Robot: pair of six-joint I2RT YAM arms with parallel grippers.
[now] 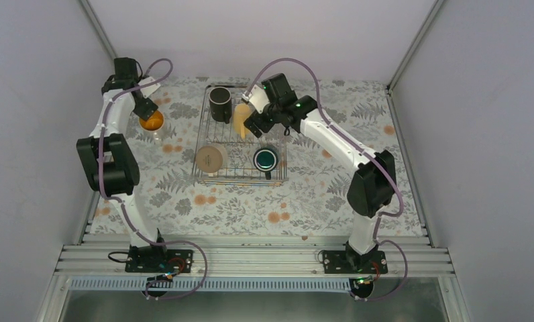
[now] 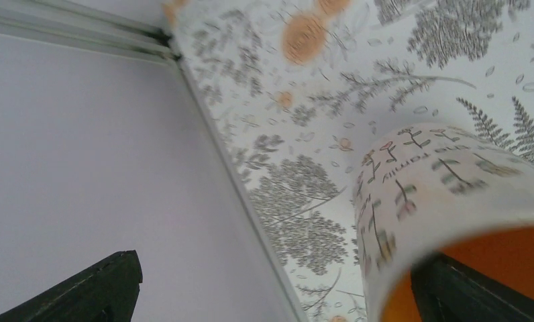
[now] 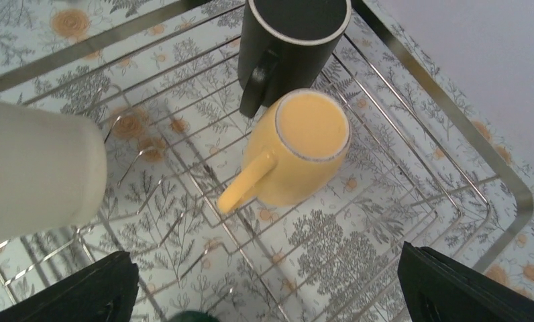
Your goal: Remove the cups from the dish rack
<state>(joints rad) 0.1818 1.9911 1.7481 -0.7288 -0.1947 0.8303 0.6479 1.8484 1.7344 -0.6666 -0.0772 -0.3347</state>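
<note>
Cups [image 1: 211,158], four, sit in the dish rack [image 1: 241,176]; the orange-lined cup [image 1: 151,121] stands on the desk [image 1: 318,201] beside it. The left arm is outstretched, its end effector [image 1: 145,107] spread, one finger [image 2: 465,292] inside the blurred rim. The right end effector [image 1: 256,125] hangs spread over the yellow cup [image 3: 304,151].

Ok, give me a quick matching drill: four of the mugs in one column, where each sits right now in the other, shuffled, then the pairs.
Mugs:
1. black mug
2. cream mug
3. green mug
4. patterned mug

Places, near and far as seen from the arm bases:
A. near right corner of the rack
B. on the table, left of the rack
C. far left corner of the rack
D. near left corner of the rack

Pairs: 1-C, 2-D, 3-A, 4-B
</note>
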